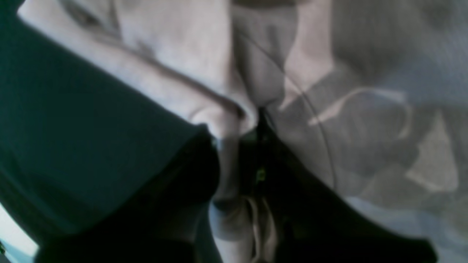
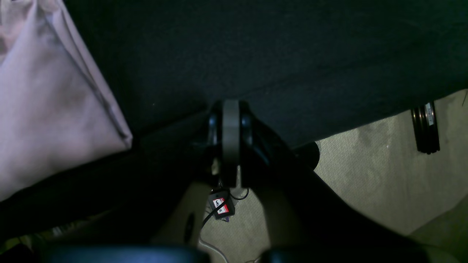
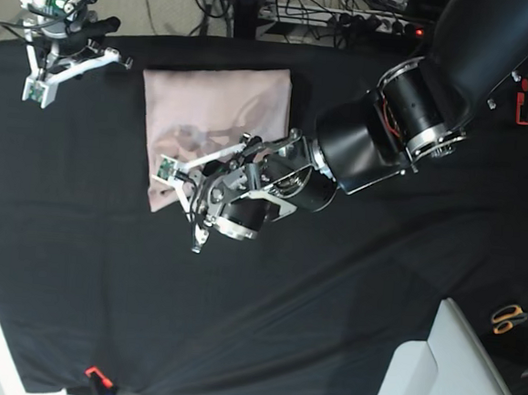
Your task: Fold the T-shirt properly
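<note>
T-shirt point(image 3: 217, 125): pale pink, folded to a rough rectangle, lying on black tablecloth point(image 3: 348, 286) left of centre in base view. Left gripper point(image 3: 176, 174): down at middle of shirt's near edge, jaws pinched on a fold of fabric. Right gripper point(image 3: 37, 84): jaws closed, holding nothing, over bare cloth well apart from shirt.

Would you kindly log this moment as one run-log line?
T-shirt: folded on black tablecloth | left gripper: shut on T-shirt edge | right gripper: shut, empty, beside shirt

No lettering anywhere is sharp enough to read.
</note>
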Robot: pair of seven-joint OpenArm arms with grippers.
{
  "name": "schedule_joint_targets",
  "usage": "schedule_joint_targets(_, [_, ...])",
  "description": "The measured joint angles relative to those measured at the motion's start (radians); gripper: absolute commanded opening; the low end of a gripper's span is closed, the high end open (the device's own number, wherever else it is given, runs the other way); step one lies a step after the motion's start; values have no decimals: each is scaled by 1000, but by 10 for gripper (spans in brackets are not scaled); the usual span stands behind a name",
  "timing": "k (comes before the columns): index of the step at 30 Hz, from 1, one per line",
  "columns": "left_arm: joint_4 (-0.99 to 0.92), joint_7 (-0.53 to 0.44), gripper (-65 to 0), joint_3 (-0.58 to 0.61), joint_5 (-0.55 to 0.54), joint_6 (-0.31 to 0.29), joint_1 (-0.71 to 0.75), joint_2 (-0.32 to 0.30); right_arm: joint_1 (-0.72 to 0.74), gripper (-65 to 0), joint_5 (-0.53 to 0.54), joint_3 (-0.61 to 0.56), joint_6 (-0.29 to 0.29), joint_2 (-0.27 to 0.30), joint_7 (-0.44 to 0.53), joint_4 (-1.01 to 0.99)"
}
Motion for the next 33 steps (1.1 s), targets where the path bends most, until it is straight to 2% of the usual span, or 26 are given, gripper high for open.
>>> schedule_joint_targets(18, [-12,-7,-650,8,-20,-5,-21,15,0,-650,0,0,-4,-3,-3,0])
schedule_joint_targets(24, [-42,35,-323,8,-31,-12,-58,14,0,-650,0,0,-5,-3,-3,0])
schedule_joint_targets(29, [-46,39,-146,7,-31,-12,-82,14,0,-650,0,0,-6,-3,-3,0])
schedule_joint_targets(31, [-46,39,-105,-9,-32,-13,-88,14,0,-650,0,-3,-6,-3,-3,0])
schedule_joint_targets(33, [-46,45,-95,-78,-32,-16,-94,17,0,-650,1,-5,-6,-3,-4,0])
